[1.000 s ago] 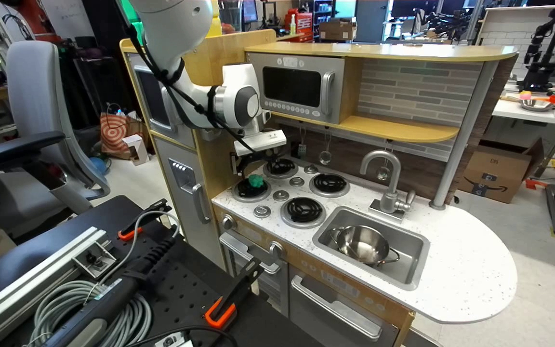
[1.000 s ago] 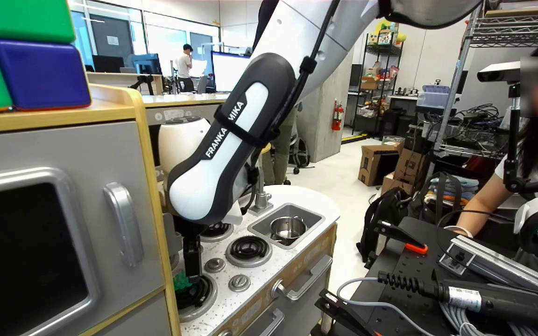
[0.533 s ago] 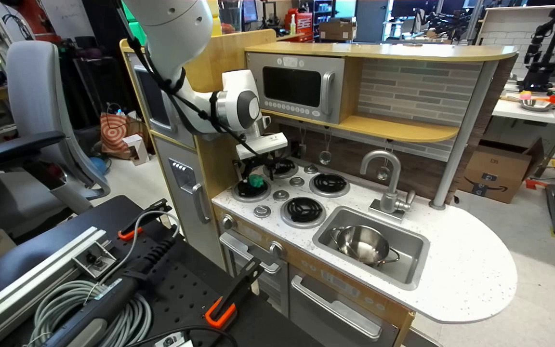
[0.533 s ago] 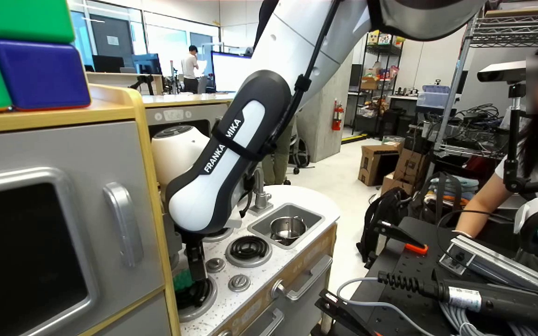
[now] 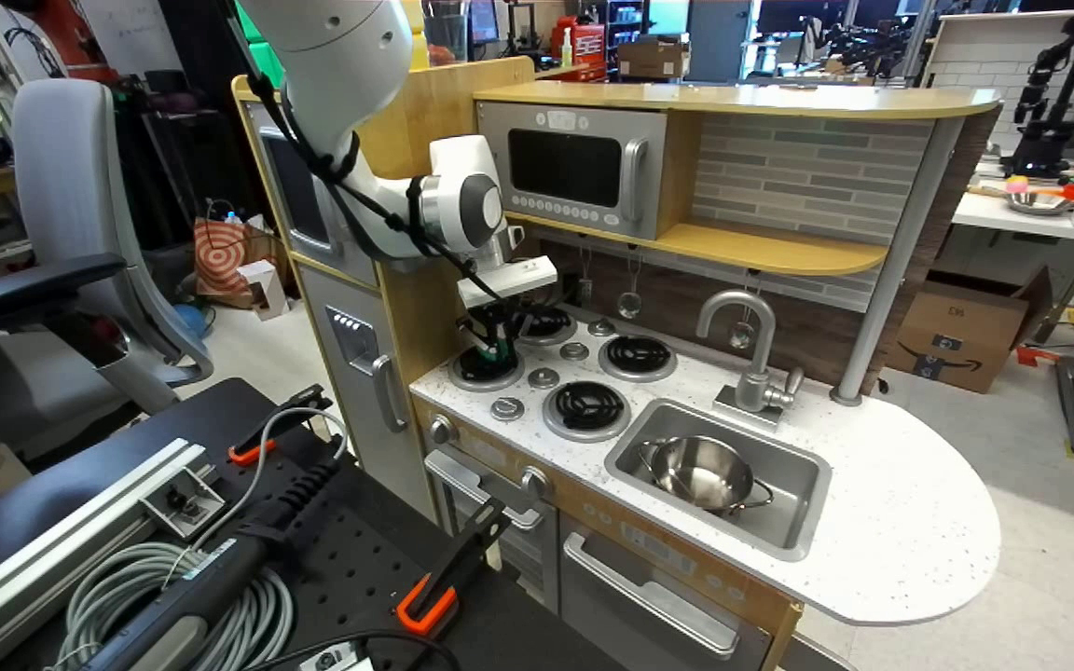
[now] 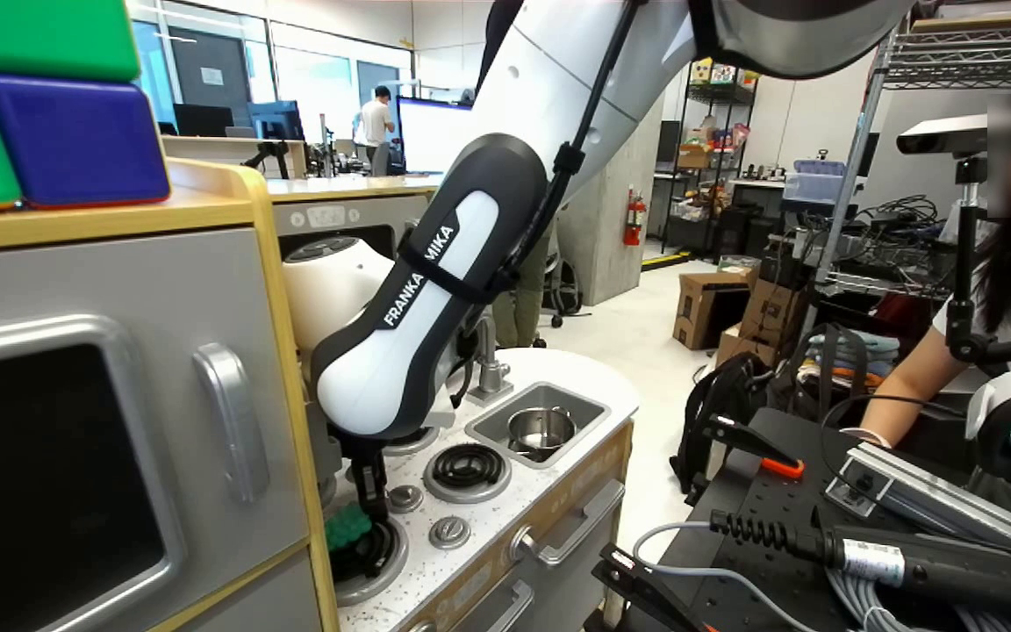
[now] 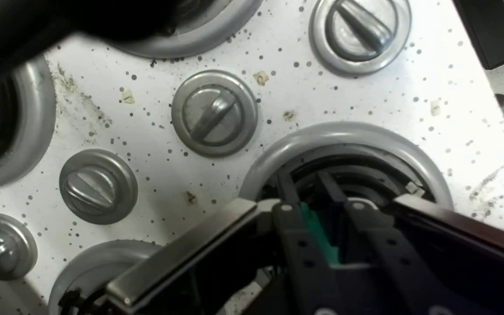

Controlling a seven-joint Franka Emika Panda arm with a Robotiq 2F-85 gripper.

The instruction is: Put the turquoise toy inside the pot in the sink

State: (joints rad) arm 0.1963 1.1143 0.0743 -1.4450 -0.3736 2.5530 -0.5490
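The turquoise toy lies over the black burner at the cabinet end of the stovetop. My gripper reaches down onto it with its jaws drawn close together. A thin strip of the turquoise toy shows between the fingers in the wrist view; they hide most of it. The metal pot stands in the sink, seen in both exterior views, well away from the gripper.
A tall cabinet stands right beside the burner and arm. The microwave and a yellow shelf overhang the back of the counter. The faucet rises behind the sink. Knobs and further burners lie between.
The arm has come down slightly, and the gripper has turned a little. Its jaws, spread around the toy before, have closed in on it. The pot has not moved.
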